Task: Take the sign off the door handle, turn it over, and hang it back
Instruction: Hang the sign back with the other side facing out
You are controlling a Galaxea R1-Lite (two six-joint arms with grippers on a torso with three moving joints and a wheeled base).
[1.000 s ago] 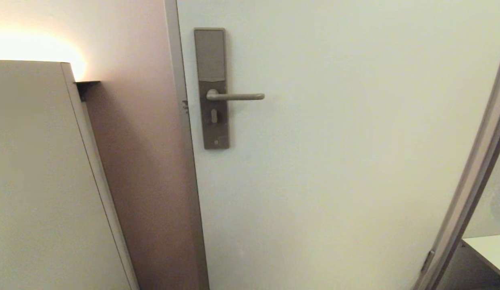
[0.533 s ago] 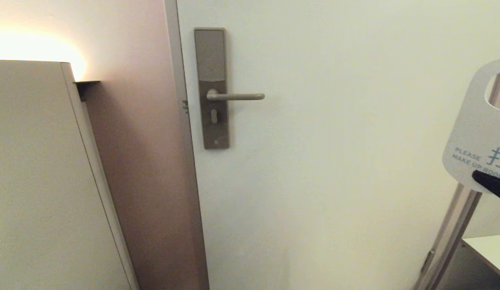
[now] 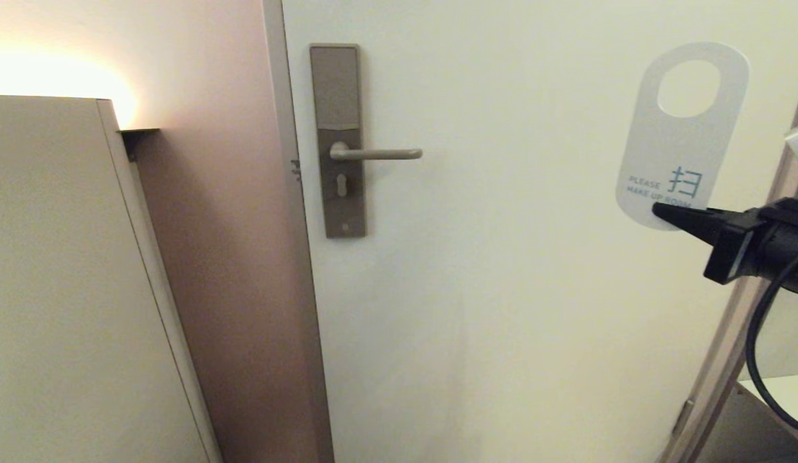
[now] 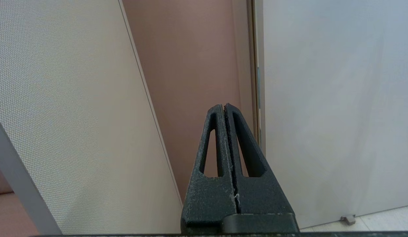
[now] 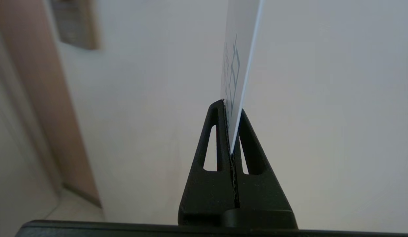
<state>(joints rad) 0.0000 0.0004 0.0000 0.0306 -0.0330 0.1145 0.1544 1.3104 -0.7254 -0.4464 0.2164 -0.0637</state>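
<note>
Since the earlier frames, when only the bare door showed and then a sliver of the card at the right edge, the right gripper [image 3: 662, 211] has carried the sign [image 3: 681, 138] up and leftward into full view. 1 sign, 1 door handle [image 3: 376, 154], 1 lock plate [image 3: 337, 138] and 1 door [image 3: 501, 289] are visible, plus 2 grippers across the views. The sign stands upright in front of the door, well to the right of the door handle and apart from it, its round hole at the top and its white face with "PLEASE MAKE UP ROOM" toward the camera. The right gripper comes in from the right and is clenched on the sign's lower edge, the card pinched thin between its fingers [image 5: 220, 138]. The door handle juts out level to the right from the lock plate, with nothing hanging on it. The left gripper [image 4: 224, 107] is pressed together on nothing, low near the bottom of the door beside a beige panel [image 4: 65, 115].
</note>
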